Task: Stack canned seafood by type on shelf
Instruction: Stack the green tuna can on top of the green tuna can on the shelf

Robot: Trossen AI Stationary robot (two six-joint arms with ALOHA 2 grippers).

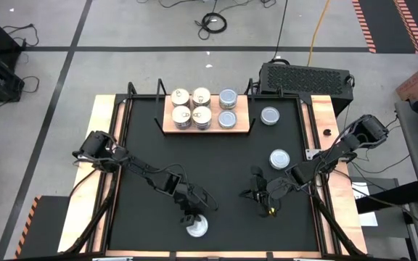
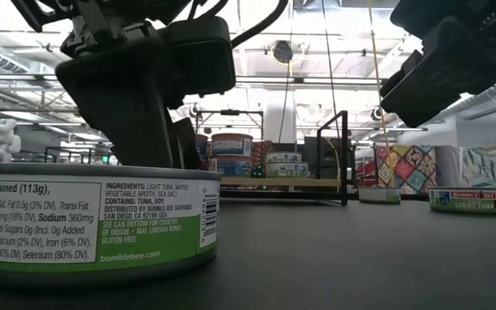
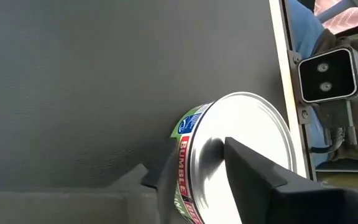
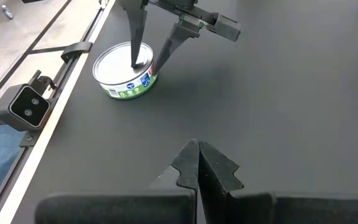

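**High view: left gripper at near-edge tin**

High view showed the shelf (image 1: pixel 242 129) at the far side of the table (image 1: pixel 144 145), carrying six tins: four white-topped tins (image 1: pixel 191 107) in a square block and two plain-topped tins (image 1: pixel 227 109) in a column beside them. Two more plain tins lay on the table, one (image 1: pixel 270 115) just beside the shelf and one (image 1: pixel 279 158) nearer the right arm.

A further tin (image 1: pixel 197 228) stood near the front edge. The left gripper (image 1: pixel 192 217) was positioned over it. The right wrist view showed its fingers (image 4: pixel 135 37) straddling the rim, one finger over the lid and one outside the wall, spread apart. Whether the fingers gripped the tin could not be determined. The tin rested upright on the table.

The right gripper (image 4: pixel 197 163) hung near the table centre with its fingers pressed together, holding nothing.
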